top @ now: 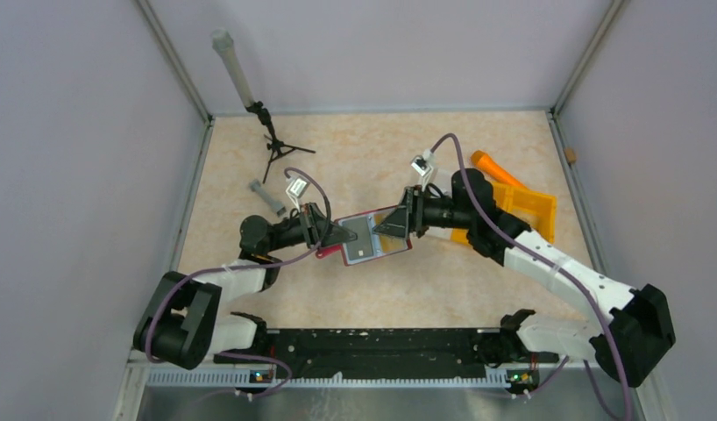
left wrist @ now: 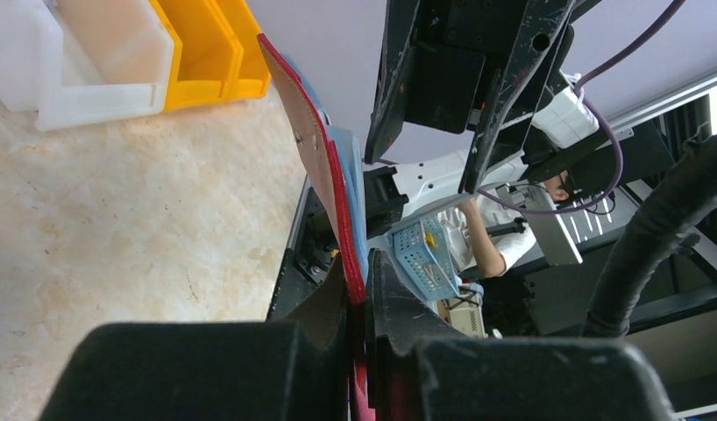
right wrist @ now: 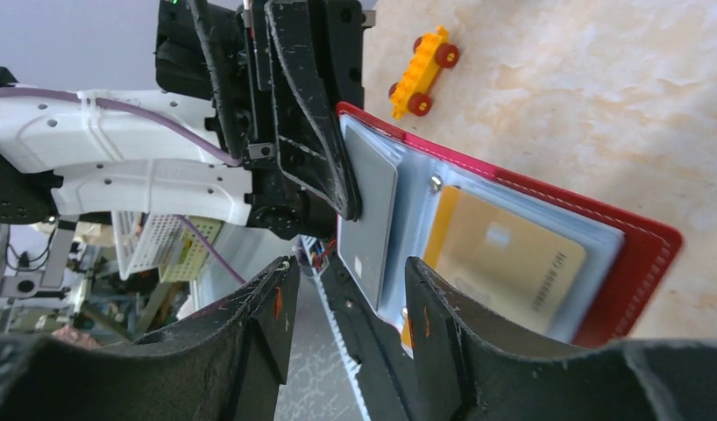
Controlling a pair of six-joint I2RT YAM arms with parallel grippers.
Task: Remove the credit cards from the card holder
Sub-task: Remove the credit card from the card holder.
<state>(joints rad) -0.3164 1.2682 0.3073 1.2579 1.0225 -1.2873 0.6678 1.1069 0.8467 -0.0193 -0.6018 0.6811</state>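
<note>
The dark red card holder (top: 379, 249) hangs open above the table's middle. My left gripper (top: 339, 235) is shut on its left edge; in the left wrist view the red edge (left wrist: 324, 167) runs between the closed fingers of that gripper (left wrist: 359, 281). My right gripper (top: 392, 224) is open at the holder's right side. In the right wrist view a grey-silver card (right wrist: 372, 219) stands out from the pale sleeve, its lower corner in the gap of my open right gripper (right wrist: 351, 276). A tan-yellow card (right wrist: 500, 259) lies in the holder (right wrist: 640, 254).
A yellow two-compartment tray (top: 528, 210) lies behind the right arm, with a white tray (left wrist: 92, 61) beside it. A small tripod (top: 272, 145) and a grey block (top: 267, 197) stand at the back left. A yellow toy car (right wrist: 421, 70) lies on the table.
</note>
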